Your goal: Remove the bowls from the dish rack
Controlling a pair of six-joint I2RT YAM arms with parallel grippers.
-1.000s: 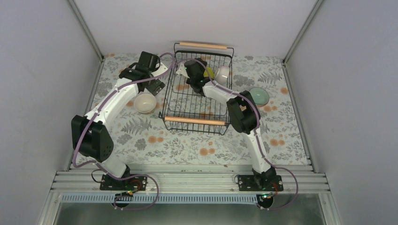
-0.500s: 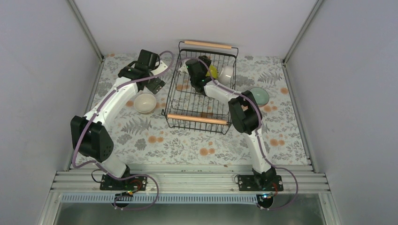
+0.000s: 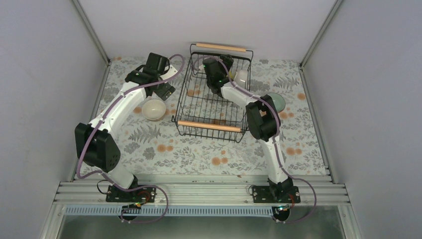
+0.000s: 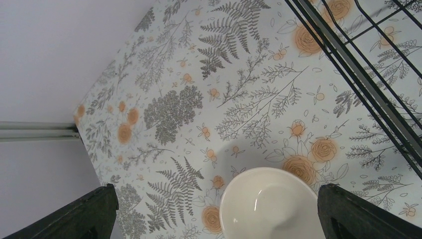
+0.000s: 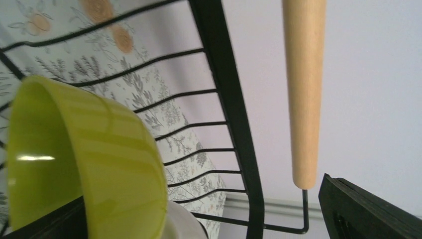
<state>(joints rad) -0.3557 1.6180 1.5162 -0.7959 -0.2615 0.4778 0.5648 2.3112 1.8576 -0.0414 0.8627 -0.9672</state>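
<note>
The black wire dish rack (image 3: 199, 107) with two wooden handles stands mid-table. My right gripper (image 3: 222, 71) is inside its far right corner, open (image 5: 199, 219). A yellow-green bowl (image 5: 84, 159) lies tilted by its left finger, leaning on a white bowl (image 5: 186, 224), with the rack's far handle (image 5: 303, 89) just beyond. The white bowl also shows in the top view (image 3: 242, 77). My left gripper (image 3: 161, 91) hovers open (image 4: 216, 211) over a cream bowl (image 4: 271, 204) standing on the table left of the rack (image 3: 154, 109).
A teal bowl (image 3: 276, 101) sits on the table right of the rack, partly behind my right arm's elbow (image 3: 261, 119). The rack's near handle (image 3: 209, 126) faces me. Grey walls close in the table at the back and sides.
My right gripper has pushed further toward the rack's far right corner, and the rack has shifted slightly to the right. The left arm and the cream bowl have hardly moved.
</note>
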